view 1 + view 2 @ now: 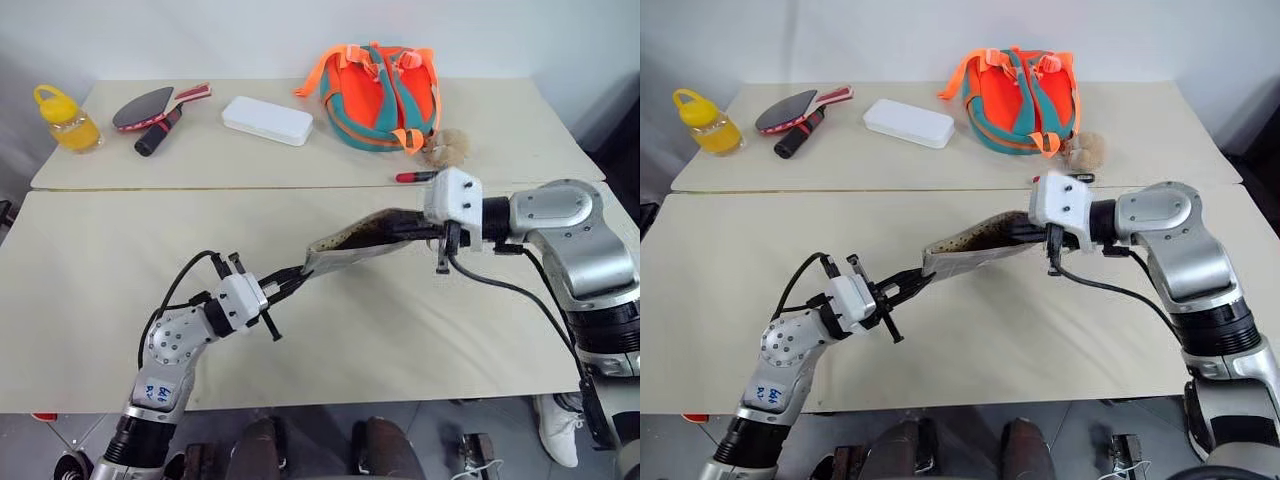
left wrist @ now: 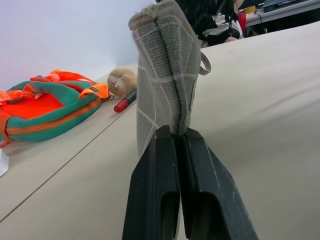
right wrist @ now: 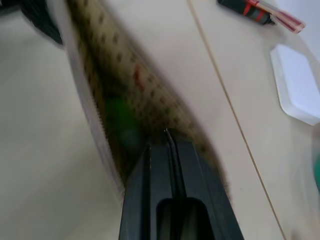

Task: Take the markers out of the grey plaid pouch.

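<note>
Held up off the surface (image 1: 330, 330) in front of the orange backpack (image 1: 380, 95), the grey plaid pouch (image 1: 350, 245) hangs stretched between the left pincer (image 1: 292, 282), clamped on one end, and the right pincer (image 1: 405, 228), closed inside its open mouth.

Head stereo pair looks forward and down over two beige tabletops (image 1: 100, 290). Each wrist camera sights close along its black fingers (image 2: 175, 190) at the soft grey plaid pouch (image 2: 165, 75). All views share that pouch.
</note>
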You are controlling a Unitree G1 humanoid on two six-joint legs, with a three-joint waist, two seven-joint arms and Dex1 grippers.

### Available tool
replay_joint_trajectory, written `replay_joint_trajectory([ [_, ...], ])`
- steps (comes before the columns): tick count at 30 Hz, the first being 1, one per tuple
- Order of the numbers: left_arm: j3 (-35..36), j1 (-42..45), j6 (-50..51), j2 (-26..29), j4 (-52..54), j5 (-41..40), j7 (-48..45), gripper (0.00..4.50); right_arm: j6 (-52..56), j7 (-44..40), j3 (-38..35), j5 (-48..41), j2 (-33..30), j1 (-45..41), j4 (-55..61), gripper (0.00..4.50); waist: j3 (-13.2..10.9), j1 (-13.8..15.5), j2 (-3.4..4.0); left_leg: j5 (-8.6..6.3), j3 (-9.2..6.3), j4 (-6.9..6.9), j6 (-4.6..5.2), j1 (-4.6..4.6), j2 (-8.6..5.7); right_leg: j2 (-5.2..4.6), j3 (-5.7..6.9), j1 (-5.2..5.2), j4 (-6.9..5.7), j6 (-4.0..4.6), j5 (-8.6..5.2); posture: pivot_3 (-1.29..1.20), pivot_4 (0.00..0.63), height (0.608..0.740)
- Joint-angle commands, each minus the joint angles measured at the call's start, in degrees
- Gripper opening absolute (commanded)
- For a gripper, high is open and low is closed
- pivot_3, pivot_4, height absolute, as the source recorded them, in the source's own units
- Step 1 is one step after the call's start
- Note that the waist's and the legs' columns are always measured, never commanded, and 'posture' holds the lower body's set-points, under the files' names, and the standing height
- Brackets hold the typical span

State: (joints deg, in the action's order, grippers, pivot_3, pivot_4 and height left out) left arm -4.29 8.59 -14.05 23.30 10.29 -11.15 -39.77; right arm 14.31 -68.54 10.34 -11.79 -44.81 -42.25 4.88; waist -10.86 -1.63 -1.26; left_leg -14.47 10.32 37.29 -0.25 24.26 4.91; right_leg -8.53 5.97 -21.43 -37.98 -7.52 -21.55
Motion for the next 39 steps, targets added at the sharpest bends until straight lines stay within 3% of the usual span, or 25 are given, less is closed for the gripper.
replay_joint_trajectory([
  [1,-1.26,1.14,0.65,-0.47,2.51,-1.38,-0.95,0.0,-9.07,0.14,2.31,6.14,-0.53,-0.7,-2.9,0.03,0.0,0.01,0.0,0.0,0.02,0.01,0.0,0.0,-0.01,0.0,0.0,0.0,0.01,0.0,0.0,0.0,0.15,0.74],
  [7,-4.19,3.24,3.33,-1.53,2.3,-3.65,-4.04,0.0,-19.73,-0.74,7.69,14.34,0.41,-3.35,-7.35,0.03,0.0,-0.12,0.0,0.0,0.04,0.05,0.0,0.0,0.0,0.0,-0.01,0.0,-0.01,0.0,0.0,0.0,0.15,0.74],
  [13,-6.81,5.81,6.89,-4.8,0.82,-6.32,-6.24,0.0,-22.38,-2.9,9.92,17.36,0.85,-4.39,-10.56,0.03,0.0,0.02,0.0,0.0,0.03,0.07,0.0,0.0,0.0,0.01,-0.01,0.02,-0.01,0.0,0.0,0.0,0.15,0.74],
  [19,-4.08,6.33,16.65,-11.13,4.55,-16.37,-3.03,0.0,-7.06,-13.21,5.4,8.2,-3.8,-6.93,-3.3,0.03,0.0,0.03,0.0,0.0,-0.03,0.11,0.0,0.0,0.01,0.0,-0.01,0.03,-0.04,0.0,0.0,0.0,0.15,0.74],
  [24,-1.95,5.07,20.09,-11.48,4.92,-20.0,-3.67,0.0,6.33,-18.89,4.45,2.63,-8.46,-8.65,3.73,0.03,0.0,-0.06,0.0,0.0,-0.13,0.12,0.01,0.0,0.01,0.01,0.03,0.1,-0.01,0.0,0.0,0.0,0.15,0.74],
  [33,-3.84,0.08,15.28,-11.19,-3.41,-14.19,-6.78,0.0,0.01,-9.26,13.48,17.74,-5.72,-3.68,0.81,0.03,0.01,0.03,-0.02,-0.01,-0.13,0.14,0.01,-0.04,-0.03,-0.01,0.07,0.18,0.06,0.0,0.0,0.0,0.15,0.74],
  [39,-2.95,-0.56,12.32,-11.96,-6.51,-13.63,-7.28,0.0,-1.08,-6.37,12.61,18.71,-2.16,-4.83,-1.31,0.03,0.02,-0.13,-0.02,0.0,-0.12,0.21,0.01,-0.06,0.01,0.0,0.06,0.18,0.0,0.0,0.0,0.0,0.15,0.74],
])
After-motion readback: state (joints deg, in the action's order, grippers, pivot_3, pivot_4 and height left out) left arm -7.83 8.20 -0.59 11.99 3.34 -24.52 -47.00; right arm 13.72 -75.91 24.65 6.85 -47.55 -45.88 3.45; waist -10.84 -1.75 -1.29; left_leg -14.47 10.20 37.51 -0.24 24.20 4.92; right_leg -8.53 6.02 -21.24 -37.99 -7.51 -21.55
